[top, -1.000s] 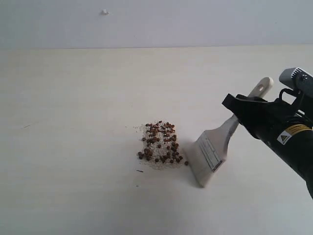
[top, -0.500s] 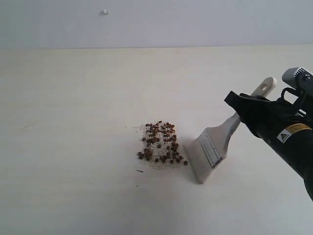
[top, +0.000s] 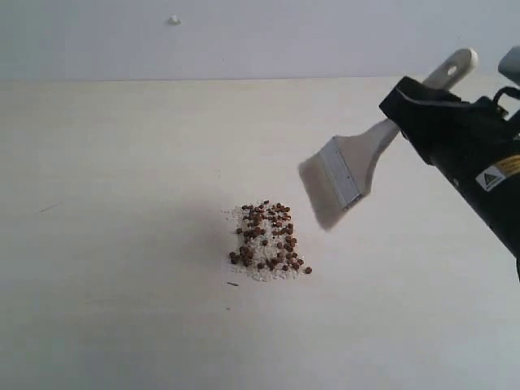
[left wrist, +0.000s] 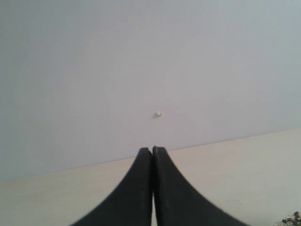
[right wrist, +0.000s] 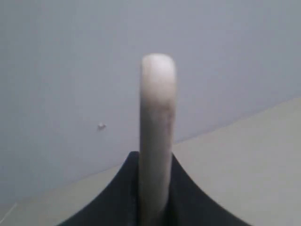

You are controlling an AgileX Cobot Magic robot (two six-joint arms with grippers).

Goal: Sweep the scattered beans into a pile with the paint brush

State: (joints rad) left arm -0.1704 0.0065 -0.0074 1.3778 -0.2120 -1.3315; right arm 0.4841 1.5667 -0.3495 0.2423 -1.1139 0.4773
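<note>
Pale wood handle: pinched between the right fingers, so the paint brush hangs clear of the bench.
Brush axis: slants from the fingers down to the bristles, which point toward the pile.
Beans: gathered on the bench below and beyond the bristle tips, well apart from them. One stray bean lies just beside the pile, on the side nearest the right fingers.
Nearer arm: the right. The next stroke probably has to land outside the stray and draw it in.
Left fingers: pressed together, empty.
Views: only the exterior view shows the gap between bristles and pile. The right wrist view shows just the handle end. The left wrist view catches a few beans at its edge.
</note>
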